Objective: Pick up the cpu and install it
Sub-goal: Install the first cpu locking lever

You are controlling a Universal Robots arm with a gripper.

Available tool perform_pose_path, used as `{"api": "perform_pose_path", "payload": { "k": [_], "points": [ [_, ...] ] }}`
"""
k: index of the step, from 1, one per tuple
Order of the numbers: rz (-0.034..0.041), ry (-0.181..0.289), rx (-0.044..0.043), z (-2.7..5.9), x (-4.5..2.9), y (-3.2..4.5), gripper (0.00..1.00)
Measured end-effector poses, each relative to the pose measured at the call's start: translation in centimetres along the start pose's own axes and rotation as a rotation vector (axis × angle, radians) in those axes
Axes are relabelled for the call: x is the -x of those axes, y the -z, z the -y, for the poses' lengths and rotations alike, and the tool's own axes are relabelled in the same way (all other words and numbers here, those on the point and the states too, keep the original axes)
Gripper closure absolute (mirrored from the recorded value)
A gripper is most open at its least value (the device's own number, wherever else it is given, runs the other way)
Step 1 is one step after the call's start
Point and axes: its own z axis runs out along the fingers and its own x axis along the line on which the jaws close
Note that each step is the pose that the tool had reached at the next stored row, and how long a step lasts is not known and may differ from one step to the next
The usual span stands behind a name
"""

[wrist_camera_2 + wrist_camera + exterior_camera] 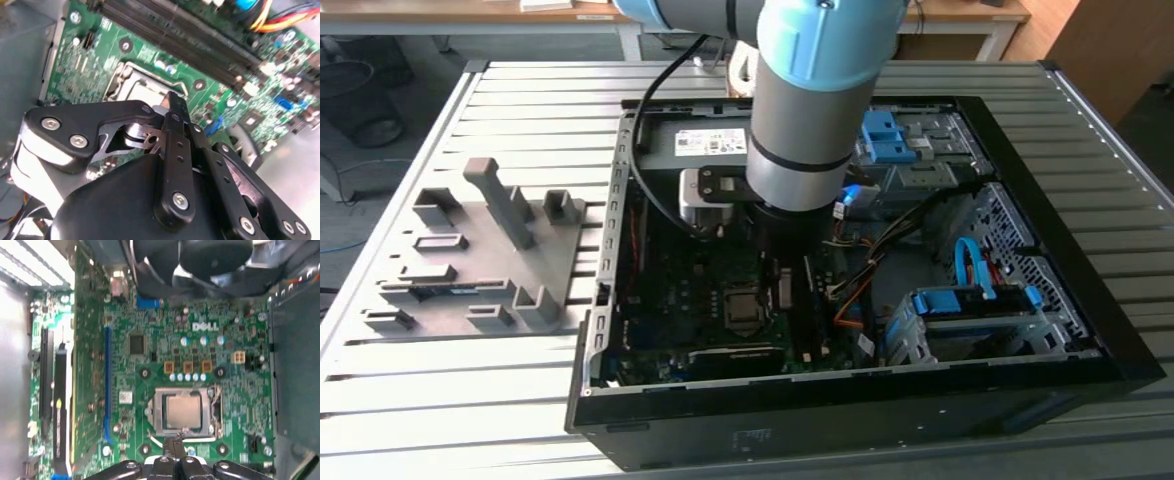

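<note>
Already cpu (183, 411) sits in socket (161, 412); hand (173, 447) just above, fingers together.

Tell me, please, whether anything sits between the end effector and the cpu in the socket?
Nothing visible does. In the first wrist view the cpu lies flat inside the socket frame on the motherboard, and the end effector sits just beside the frame's edge with no cable or part between them.

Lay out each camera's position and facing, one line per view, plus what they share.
Exterior view: off the arm, above the table, looking down into the open computer case; the arm fills the middle.
First wrist view: on the arm, facing the motherboard; the gripper at the edge.
Second wrist view: behind the gripper, angled across the board.
Shared: the cpu in its socket.
</note>
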Motion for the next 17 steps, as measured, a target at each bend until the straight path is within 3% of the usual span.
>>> {"api": "perform_pose_path", "payload": {
  "k": [5,11,17],
  "points": [
    [-0.0002,0.001,-0.0013,-0.46,0.22,0.11,0.9],
    [-0.0002,0.002,-0.0014,-0.57,0.23,2.06,0.9],
    [-0.0001,0.002,-0.0015,-0.58,0.23,2.22,0.9]
  ]
}}
